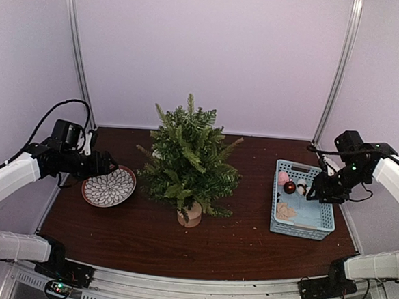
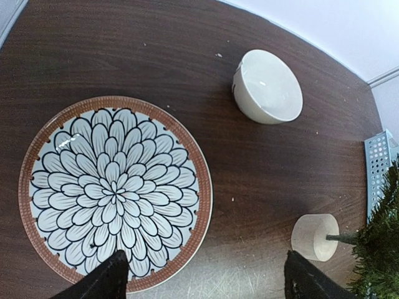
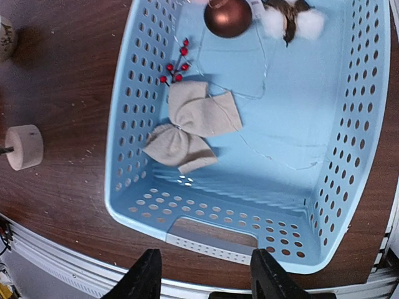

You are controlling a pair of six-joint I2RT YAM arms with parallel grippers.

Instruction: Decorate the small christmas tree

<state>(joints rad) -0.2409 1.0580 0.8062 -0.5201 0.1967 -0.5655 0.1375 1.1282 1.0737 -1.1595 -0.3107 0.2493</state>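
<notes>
The small christmas tree [image 1: 189,155] stands mid-table on its pale stump [image 1: 190,216], with no ornaments showing on it. At the right sits a light blue basket [image 1: 304,201], its near wall [image 3: 230,240] just ahead of my right gripper. In it lie a beige bow [image 3: 190,128], a red berry sprig [image 3: 176,65], a brown ball [image 3: 227,17] and a white cotton piece [image 3: 287,18]. My right gripper [image 1: 316,192] [image 3: 206,277] hovers over the basket's right side, open and holding nothing. The left gripper [image 1: 106,165] [image 2: 209,274] hangs open above the edge of a patterned plate [image 2: 115,190].
The flower-patterned plate [image 1: 109,186] lies left of the tree. A white bowl [image 2: 268,86] stands beyond it in the left wrist view. The stump [image 2: 315,237] and a basket corner [image 2: 377,168] show at that view's right. The metal rail [image 1: 190,289] runs along the table's near edge.
</notes>
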